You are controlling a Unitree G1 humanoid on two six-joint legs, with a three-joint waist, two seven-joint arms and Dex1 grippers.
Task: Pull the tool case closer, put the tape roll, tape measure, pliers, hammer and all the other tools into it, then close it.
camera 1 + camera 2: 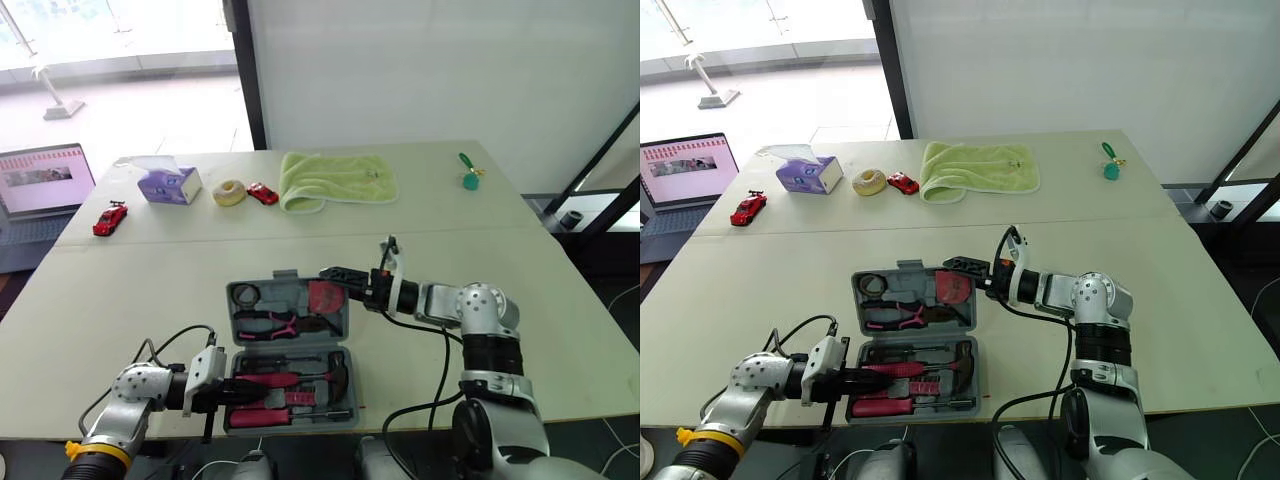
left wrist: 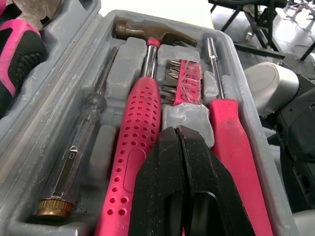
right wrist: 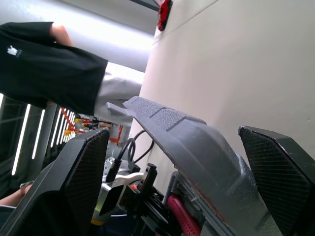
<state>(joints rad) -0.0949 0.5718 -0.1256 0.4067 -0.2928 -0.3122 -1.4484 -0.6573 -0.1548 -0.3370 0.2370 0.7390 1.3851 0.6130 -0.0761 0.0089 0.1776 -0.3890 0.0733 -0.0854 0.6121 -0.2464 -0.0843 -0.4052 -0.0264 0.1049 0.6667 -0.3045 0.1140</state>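
Tool case [image 1: 352, 388] packed and ready to shut
Right hand [image 1: 335, 280] open astride the stiff plastic lid [image 3: 182, 130] edge, not yet gripping it; left hand [image 2: 175, 132] closed above the hammer [image 2: 140, 113]. Likely heavy.

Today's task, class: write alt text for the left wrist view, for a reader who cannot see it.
The shut left pincer points into an open grey tool case, just above the gap between a pink-handled hammer and a pink-handled driver. A clear-handled screwdriver lies on the hammer's other side, and a pink rack of bits sits ahead of the pincer.
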